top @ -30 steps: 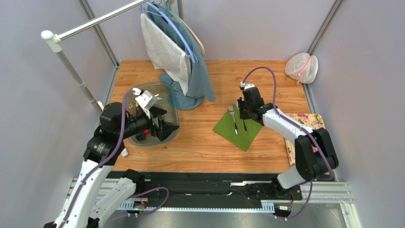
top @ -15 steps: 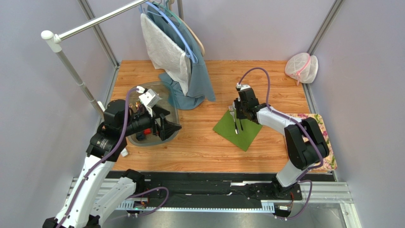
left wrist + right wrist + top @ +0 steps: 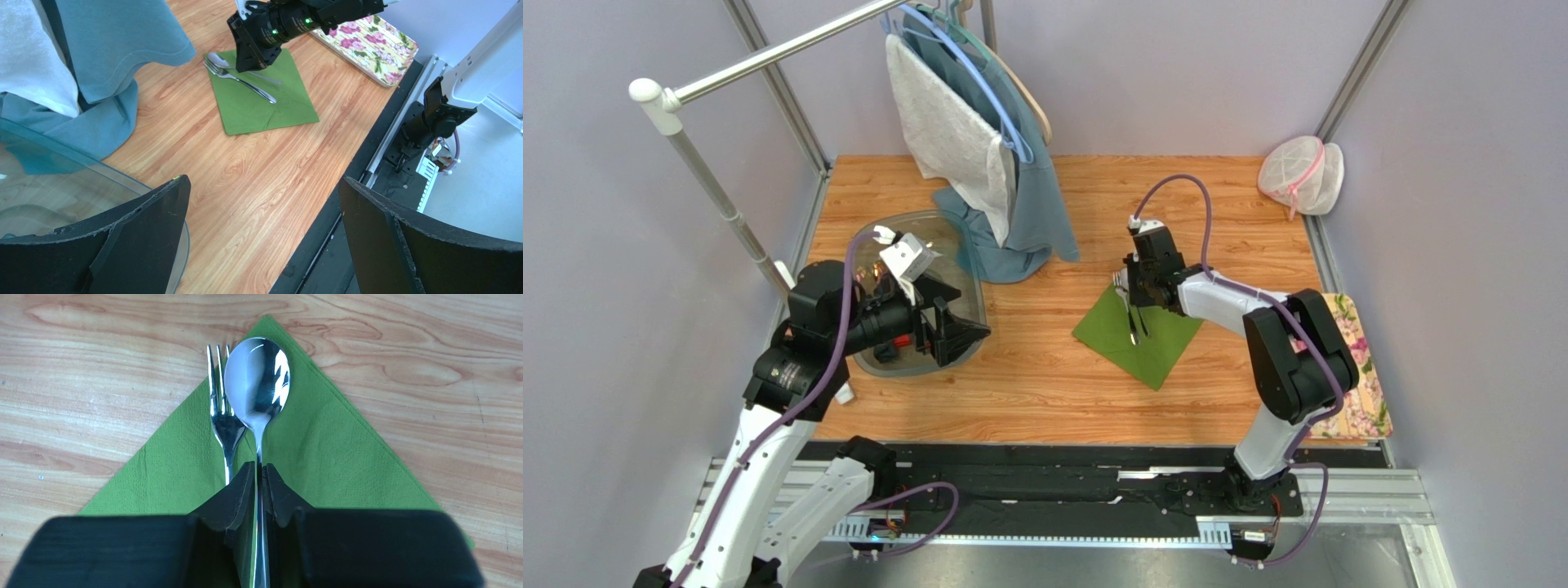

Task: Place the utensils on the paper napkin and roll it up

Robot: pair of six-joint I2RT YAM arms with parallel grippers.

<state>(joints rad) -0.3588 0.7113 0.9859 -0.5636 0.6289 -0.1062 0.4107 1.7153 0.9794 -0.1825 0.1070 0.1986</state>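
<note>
The green paper napkin (image 3: pixel 1151 341) lies on the wooden table, one corner pointing away. A fork (image 3: pixel 222 425) lies on it. My right gripper (image 3: pixel 258 478) is shut on the handle of a spoon (image 3: pixel 258 380), whose bowl sits just right of the fork tines over the napkin's (image 3: pixel 344 459) far corner. In the top view this gripper (image 3: pixel 1145 297) is at the napkin's far edge. My left gripper (image 3: pixel 949 328) is open and empty beside the clear plastic tub (image 3: pixel 967 272). The left wrist view shows the napkin (image 3: pixel 270 113), fork (image 3: pixel 245 84) and spoon (image 3: pixel 218 59) far ahead.
A teal garment (image 3: pixel 1020 221) and a white towel (image 3: pixel 946 129) hang from a rack at the back, draping onto the table by the tub. A mesh bag (image 3: pixel 1301 175) sits at the back right corner. A flowered pink mat (image 3: pixel 1360 374) lies at the right edge.
My right gripper has moved a little left with the spoon, bringing it next to the fork on the napkin. The left gripper has barely moved.
</note>
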